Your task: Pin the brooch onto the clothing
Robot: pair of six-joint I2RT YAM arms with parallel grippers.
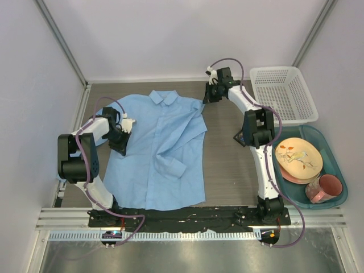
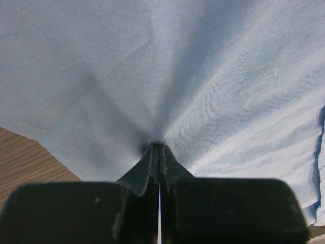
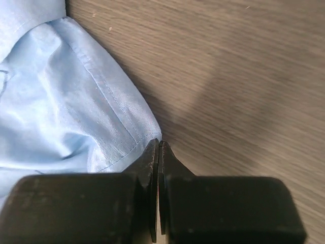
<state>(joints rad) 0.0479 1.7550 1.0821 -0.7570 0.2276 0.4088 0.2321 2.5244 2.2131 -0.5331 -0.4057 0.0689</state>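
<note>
left gripper (image 2: 158,146) pinching light blue shirt (image 1: 165,170) at its left side; right gripper (image 3: 158,143) clenched at far-right sleeve edge, cannot tell if grasping fabric

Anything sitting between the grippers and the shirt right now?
Nothing visible. The left gripper is shut on a pinch of the shirt, fabric puckering at its tips. The right gripper is shut at the corner of the sleeve hem; whether it caught cloth is unclear. What looks like the brooch lies on the table right of the shirt.
</note>
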